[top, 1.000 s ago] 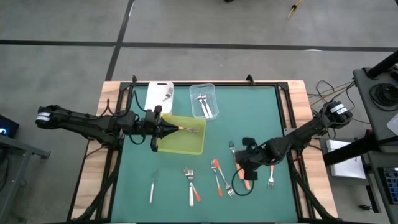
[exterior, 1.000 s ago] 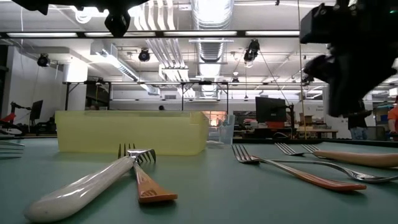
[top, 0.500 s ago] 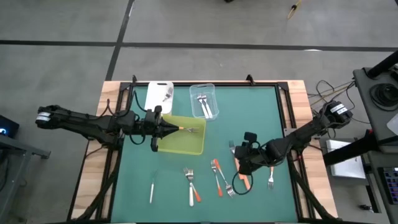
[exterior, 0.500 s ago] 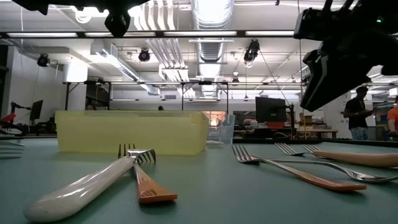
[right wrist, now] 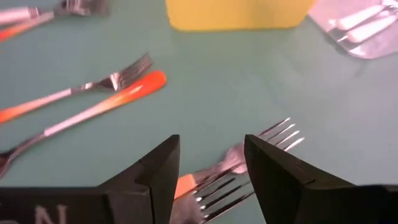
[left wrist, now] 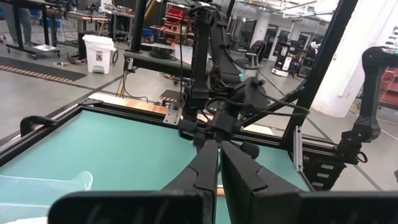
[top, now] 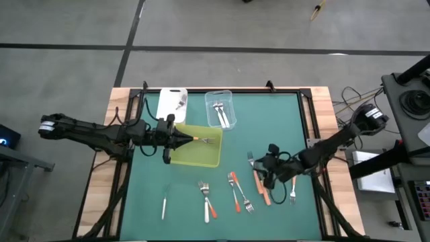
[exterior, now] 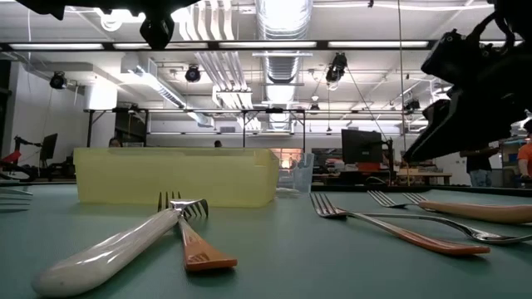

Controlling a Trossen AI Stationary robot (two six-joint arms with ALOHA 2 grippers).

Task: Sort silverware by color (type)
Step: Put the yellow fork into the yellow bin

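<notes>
Two arms over the green surface. Left claw reaches over the yellow tray, fingers pressed together on an orange-handled fork held above the tray interior; in the left wrist view the two fingers lie side by side with almost no gap.

Right claw sits low over the right-centre of the surface, fingers spread apart, holding nothing. Right wrist view: fingers wide, with fork heads and an orange handle end lying on the surface between and just beyond them.

Silverware positions, high view:
- orange-handled fork lying just beside the right claw, another fork to its right.
- two forks with orange handles side by side near centre.
- pair, one white-handled and one orange, left of those.
- lone white piece near the front left.
- clear tub behind the tray holds two white-handled forks.
- white tub beside it holds at least one piece.

Low view: tray wall stands behind the white/orange pair.
</notes>
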